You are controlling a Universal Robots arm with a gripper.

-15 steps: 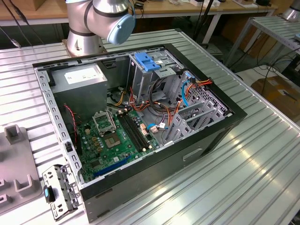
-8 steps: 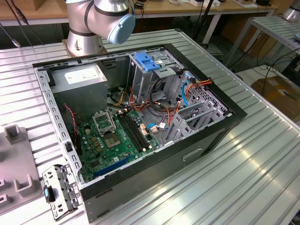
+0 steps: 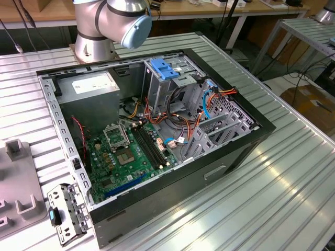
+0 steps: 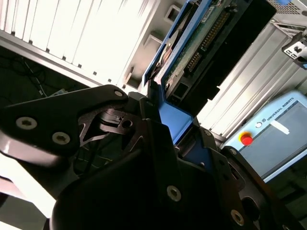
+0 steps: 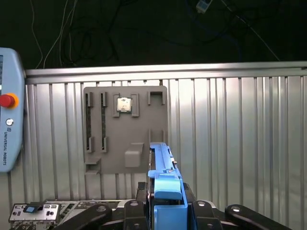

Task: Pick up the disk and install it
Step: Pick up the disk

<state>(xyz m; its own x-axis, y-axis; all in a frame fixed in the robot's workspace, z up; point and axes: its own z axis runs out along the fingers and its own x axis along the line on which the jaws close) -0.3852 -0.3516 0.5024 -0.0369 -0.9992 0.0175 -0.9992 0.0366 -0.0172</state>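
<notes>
Within the gripper (image 5: 167,199), the disk (image 5: 161,158)

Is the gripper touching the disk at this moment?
Touching. In the first wrist view the gripper has its jaws pressed against both sides of the disk, on its blue carrier, no gap showing.

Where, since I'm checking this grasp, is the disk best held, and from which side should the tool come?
Grip one end of the disk, coming end-on and pinching across its thickness. It is thin and flat, so its broad parallel faces suit a pinch. The tool holds it that way in both wrist views.
</notes>
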